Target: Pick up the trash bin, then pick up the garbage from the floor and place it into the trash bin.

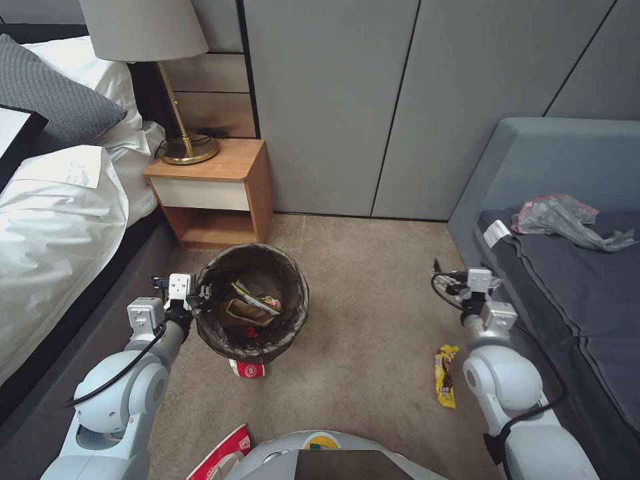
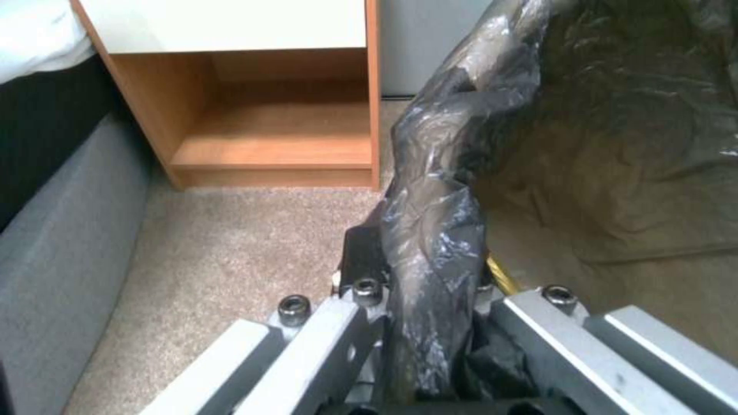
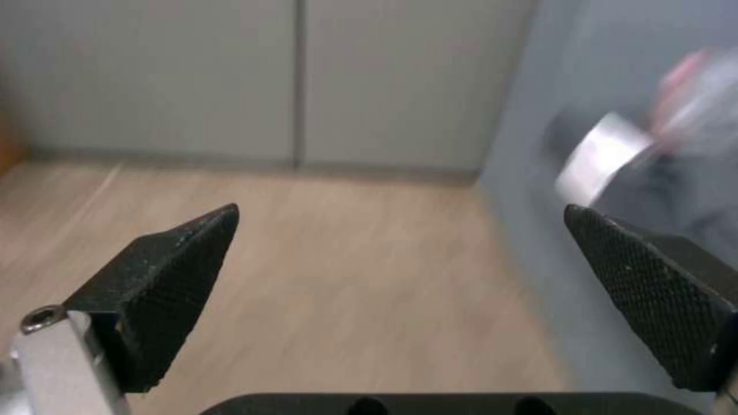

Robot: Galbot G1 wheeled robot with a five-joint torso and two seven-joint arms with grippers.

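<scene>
A: Status on the trash bin [image 1: 253,303]?
B: Round pail held up off the beige short-pile carpet [image 1: 373,293], just in front of the wooden nightstand [image 1: 213,193]. Dark crinkly liner bag [image 2: 438,230] folded over the rim, glossy and creased. The pail's wall is mostly hidden under the liner.
A: Left gripper [image 1: 200,292]?
B: At the bin's rim on the bed side. In the left wrist view its fingers are clamped on the rim with the bag bunched between them. The black pads are largely buried in plastic, so I can't make out the contact.
A: What's in the bin?
B: A tan paper bag [image 1: 247,311], a yellow/silver wrapper [image 1: 257,300], something small and red lower down. Hard to read in the shadow.
A: Garbage on the floor?
B: Yellow snack wrapper [image 1: 446,375], flat and shiny, on the carpet just beside the right arm. Red-and-white paper bowl [image 1: 247,369] below the bin's near side, partly hidden under it. Another red-and-white piece [image 1: 223,453] cut off by the robot's torso.
A: Right gripper [image 1: 445,280]?
B: In the air near the grey couch [image 1: 567,280], fingers spread wide with nothing between them. Right wrist view shows wedge-shaped pads [image 3: 169,288] with a knurled texture. The background there is smeared; a white tag and something pinkish on the couch can't be resolved.
A: Anything else?
B: Crumpled grey-pink plastic [image 1: 567,220] lying on the couch cushion. Brass lamp base [image 1: 188,148] on the nightstand, shade cut off at the frame's top.
</scene>
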